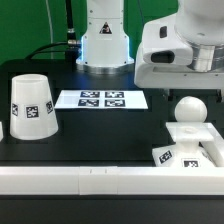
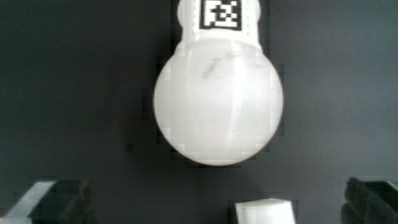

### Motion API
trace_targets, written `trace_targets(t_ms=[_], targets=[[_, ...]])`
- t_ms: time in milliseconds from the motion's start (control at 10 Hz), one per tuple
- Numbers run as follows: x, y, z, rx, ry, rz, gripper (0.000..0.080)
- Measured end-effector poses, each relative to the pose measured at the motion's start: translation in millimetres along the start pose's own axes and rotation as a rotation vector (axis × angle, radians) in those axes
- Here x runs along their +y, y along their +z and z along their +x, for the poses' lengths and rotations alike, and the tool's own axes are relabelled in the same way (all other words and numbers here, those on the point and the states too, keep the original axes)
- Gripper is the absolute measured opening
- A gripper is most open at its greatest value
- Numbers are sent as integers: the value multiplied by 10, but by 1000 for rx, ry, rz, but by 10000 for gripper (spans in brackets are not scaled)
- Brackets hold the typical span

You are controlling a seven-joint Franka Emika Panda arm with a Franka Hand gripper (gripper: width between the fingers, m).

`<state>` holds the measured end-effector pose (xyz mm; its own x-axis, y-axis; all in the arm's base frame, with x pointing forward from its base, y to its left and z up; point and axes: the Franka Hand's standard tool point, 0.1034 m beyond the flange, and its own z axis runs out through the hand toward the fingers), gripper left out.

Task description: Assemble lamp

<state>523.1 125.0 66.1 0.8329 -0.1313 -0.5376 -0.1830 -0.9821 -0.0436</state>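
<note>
The white bulb (image 1: 190,109) lies on its side at the exterior view's right, its ball just behind the flat white tagged base (image 1: 172,155). In the wrist view the bulb (image 2: 217,98) fills the middle, with a tag on its neck. The white cone shade (image 1: 32,106) stands at the exterior view's left and bears a tag. My gripper (image 1: 175,58) hangs above the bulb without touching it. In the wrist view my gripper (image 2: 214,205) is open and empty, with dark fingers (image 2: 50,202) at both lower corners. A small white piece (image 2: 267,211) shows between them; I cannot tell what it is.
The marker board (image 1: 101,99) lies flat on the black table behind the middle. A white rail (image 1: 90,181) runs along the table's front edge. The arm's white pedestal (image 1: 104,40) stands at the back.
</note>
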Motion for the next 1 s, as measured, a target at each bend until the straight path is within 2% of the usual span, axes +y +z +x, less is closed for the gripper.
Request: trace_targets(t_ms=[100,200,400,500,700,800,1000], targets=[[3,15,0,0,0,0,698],[8,109,24,25,-9,6,698],[-103,281,-52,17,-12,27,698],[-147,299,-78,10,-18,26,698],[-123,295,-65,12,-15,27,698],[-81,330,-152,-77,-16,14,698],[-4,348,-106,-201,-17,17,698]])
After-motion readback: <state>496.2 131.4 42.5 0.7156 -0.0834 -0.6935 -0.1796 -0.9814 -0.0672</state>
